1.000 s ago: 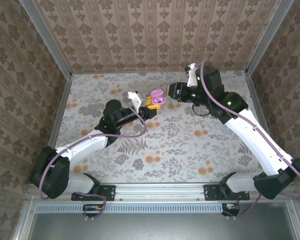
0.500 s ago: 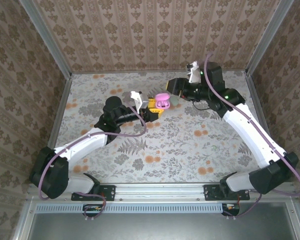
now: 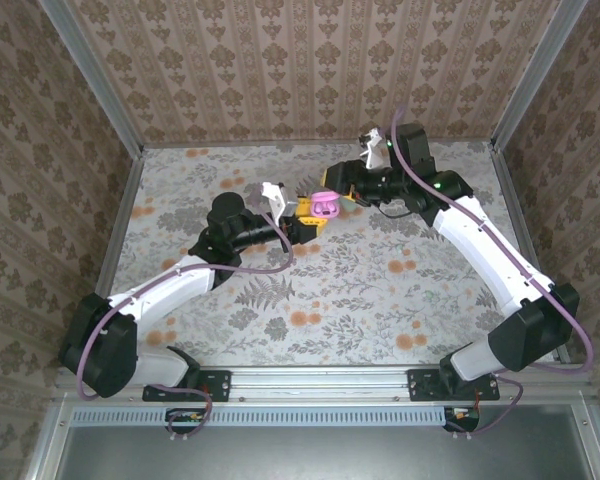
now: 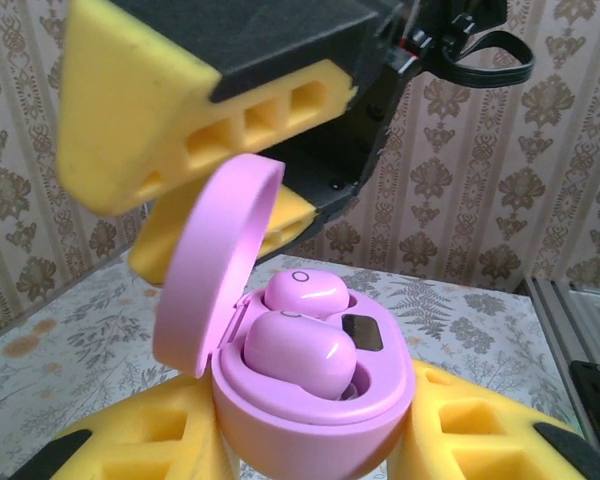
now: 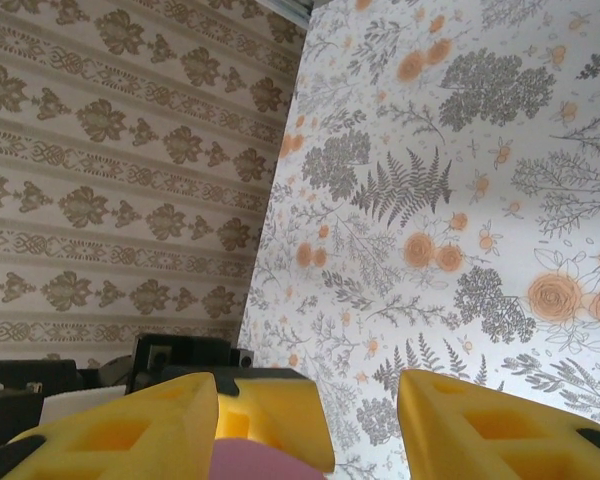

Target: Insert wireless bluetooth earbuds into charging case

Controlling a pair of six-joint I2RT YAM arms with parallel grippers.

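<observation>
1. Left gripper [image 3: 308, 214]: jaws clenched on the pink charging case [image 4: 310, 425], over the floral surface [image 3: 380, 290].
2. Lid [image 4: 215, 265] hinged open; both pink earbuds [image 4: 292, 350] sit in the case's wells.
3. Right gripper [image 3: 342, 192]: jaws released, spread just beside the lid.

Soft, even light falls from above, and the arms cast only faint, diffuse shadows on the table [image 3: 380, 290]. In the left wrist view the pink charging case [image 4: 310, 400] is crisp with a mild sheen, while the wallpaper [image 4: 540, 150] behind it is slightly soft. In the right wrist view the near yellow fingers [image 5: 480, 420] look blurred.
</observation>
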